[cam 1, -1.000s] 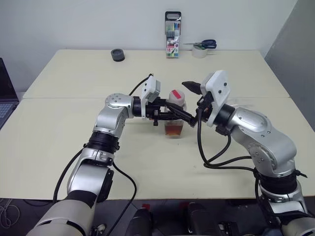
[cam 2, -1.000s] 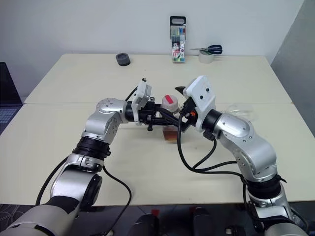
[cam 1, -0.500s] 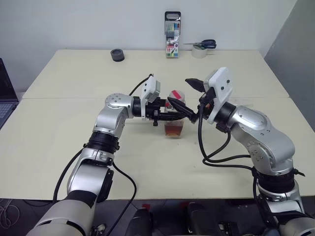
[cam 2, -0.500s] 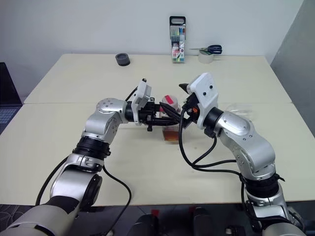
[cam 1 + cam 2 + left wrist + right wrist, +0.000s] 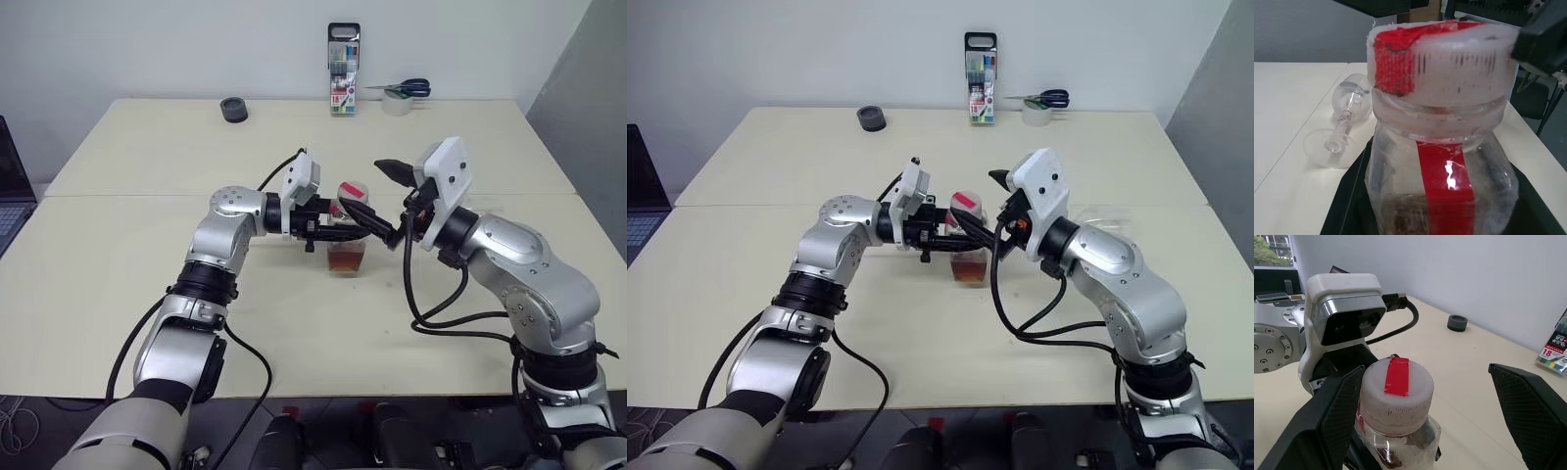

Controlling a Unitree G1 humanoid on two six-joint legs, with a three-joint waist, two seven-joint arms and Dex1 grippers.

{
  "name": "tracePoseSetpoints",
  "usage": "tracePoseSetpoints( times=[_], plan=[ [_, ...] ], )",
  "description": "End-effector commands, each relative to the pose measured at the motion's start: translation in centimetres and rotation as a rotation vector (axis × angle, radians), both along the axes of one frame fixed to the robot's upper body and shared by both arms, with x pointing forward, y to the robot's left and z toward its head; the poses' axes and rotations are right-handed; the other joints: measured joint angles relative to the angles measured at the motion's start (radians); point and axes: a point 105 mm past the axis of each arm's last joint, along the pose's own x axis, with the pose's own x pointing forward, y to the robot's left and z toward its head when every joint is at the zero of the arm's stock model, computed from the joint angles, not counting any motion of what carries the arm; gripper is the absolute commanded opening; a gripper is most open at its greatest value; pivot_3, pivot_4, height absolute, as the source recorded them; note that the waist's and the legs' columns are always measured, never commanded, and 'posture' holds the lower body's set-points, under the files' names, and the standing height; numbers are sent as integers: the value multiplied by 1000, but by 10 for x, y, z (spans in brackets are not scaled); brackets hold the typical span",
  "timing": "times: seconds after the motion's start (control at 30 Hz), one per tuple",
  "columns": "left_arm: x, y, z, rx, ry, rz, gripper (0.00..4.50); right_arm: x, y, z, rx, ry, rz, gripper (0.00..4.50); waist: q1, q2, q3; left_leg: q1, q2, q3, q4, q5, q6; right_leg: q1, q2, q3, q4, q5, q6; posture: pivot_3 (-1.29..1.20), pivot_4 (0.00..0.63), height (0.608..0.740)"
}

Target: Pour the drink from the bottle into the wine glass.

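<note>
Gripping small clear plastic bottle (image 5: 348, 227) of amber-red drink (image 5: 346, 258), left fingers (image 5: 364, 214) clenched, right fingers (image 5: 1520, 411) spread wide around red-and-white cap (image 5: 1397, 388), clear stemmed wine glass (image 5: 1342, 125) lying on cream surface (image 5: 147, 166).

One bottle (image 5: 347, 232), one wine glass (image 5: 1342, 125), one pen case (image 5: 344, 70), one pair of scissors (image 5: 404, 88), two tape rolls (image 5: 234, 109), one laptop (image 5: 12, 186)

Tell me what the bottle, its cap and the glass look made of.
Bottle: clear, glossy, likely plastic; its wall looks thin and slightly uneven. Cap: matte white, ribbed plastic with a red strip. Wine glass: clear and shiny with crisp highlights, glass or hard plastic; it lies on its side.
</note>
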Motion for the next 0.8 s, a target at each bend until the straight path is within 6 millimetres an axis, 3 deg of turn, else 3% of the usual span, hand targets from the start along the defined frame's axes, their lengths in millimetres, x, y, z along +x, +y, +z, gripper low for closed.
tracePoseSetpoints(
  times=[0.03, 0.8],
  plan=[
    [-4, 1, 15, -21, -70, -22, 1765, 2, -17, 10, 13, -35, -63, 4308, 0, 0, 0, 0, 0, 0, 0, 0, 0, 0, 0, 0, 0, 0, 0, 0, 150, 740],
    [-3, 1, 15, -17, -73, -23, 1765, 0, -20, 9, -3, -30, -55, 4308, 0, 0, 0, 0, 0, 0, 0, 0, 0, 0, 0, 0, 0, 0, 0, 0, 150, 740]
  ],
)
